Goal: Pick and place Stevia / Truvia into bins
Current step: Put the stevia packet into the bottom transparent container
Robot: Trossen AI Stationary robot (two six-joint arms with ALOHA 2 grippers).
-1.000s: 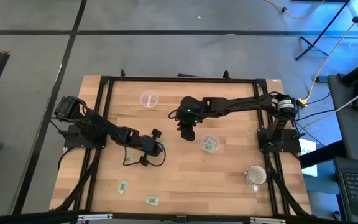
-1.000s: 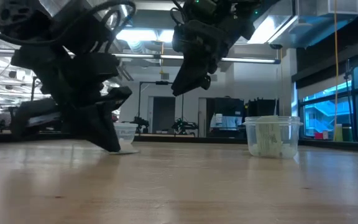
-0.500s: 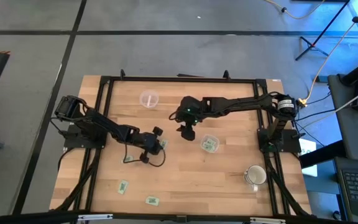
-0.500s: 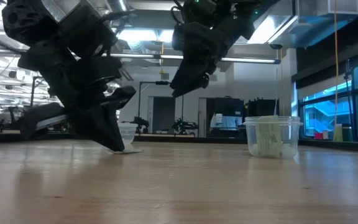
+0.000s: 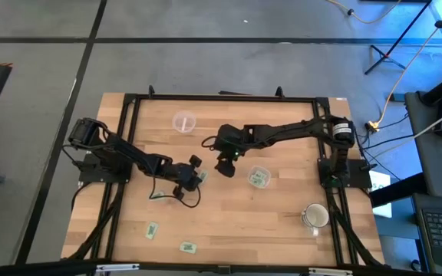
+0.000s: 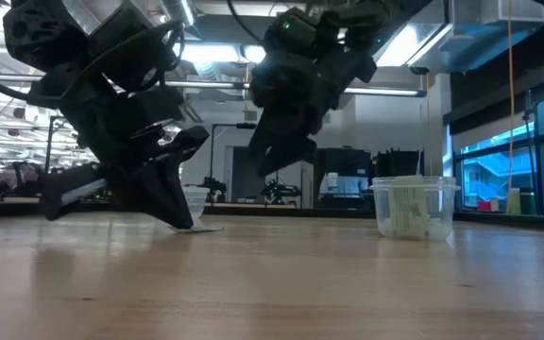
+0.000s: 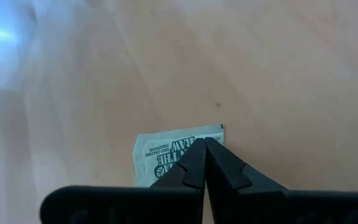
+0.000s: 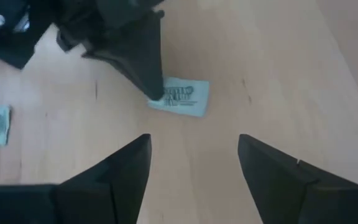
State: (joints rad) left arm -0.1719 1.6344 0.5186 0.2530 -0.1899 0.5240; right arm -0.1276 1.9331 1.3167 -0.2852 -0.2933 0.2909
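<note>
A light green Stevia packet lies flat on the wooden table near its middle, with my left gripper shut and its tips down on it. My right gripper hangs open above the table, just right of that packet and apart from it. One bin, a clear cup holding packets, stands right of my right gripper. The other bin stands at the far side. Two more packets lie flat near the front edge. My left gripper presses its shut fingertips down on the packet's top face near one end. The fingers slant down from the table's left side. The packet stays flat on the table.
A whitish mug stands at the table's front right. A black frame runs around the tabletop. Mostly bare wood lies between the two grippers and the front edge. Another packet shows far off in the right wrist view.
My right gripper has come down and a little toward the table's left, nearer my left gripper, rolling as it went, and its fingers have spread wider. My left gripper has rolled and shifted slightly, tips still on the packet, which has slid slightly with them.
</note>
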